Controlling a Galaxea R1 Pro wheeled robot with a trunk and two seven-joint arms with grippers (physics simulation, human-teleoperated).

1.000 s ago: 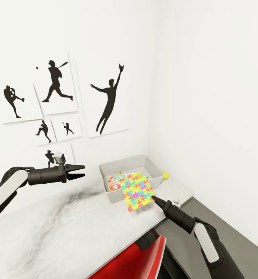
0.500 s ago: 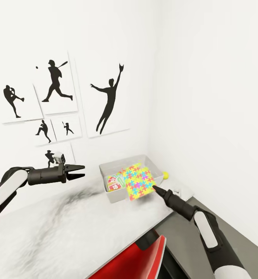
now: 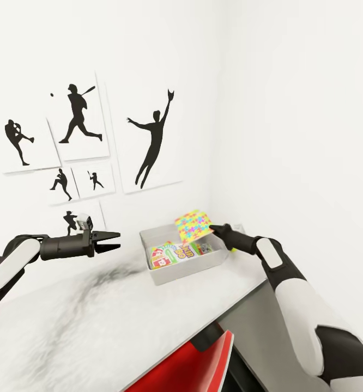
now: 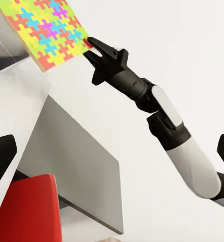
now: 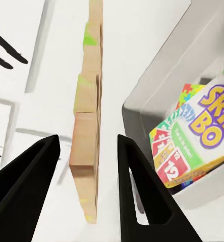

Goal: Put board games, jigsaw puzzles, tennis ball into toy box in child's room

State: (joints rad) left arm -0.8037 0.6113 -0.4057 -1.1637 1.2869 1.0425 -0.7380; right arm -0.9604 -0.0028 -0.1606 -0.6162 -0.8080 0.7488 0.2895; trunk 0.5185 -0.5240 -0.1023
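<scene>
Pinching its edge, the right gripper (image 3: 213, 228) holds the thin multicoloured jigsaw board (image 3: 192, 225) tilted above the light-grey toy box (image 3: 165, 275) for dropping in; the left gripper (image 3: 112, 241) waits nearby, jaws spread.

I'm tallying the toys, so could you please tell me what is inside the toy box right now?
In the toy box lies a Skip-Bo board game, with a jigsaw corner showing beside it. The jigsaw puzzle in the right end effector hangs above the box and hides its far corner.
</scene>
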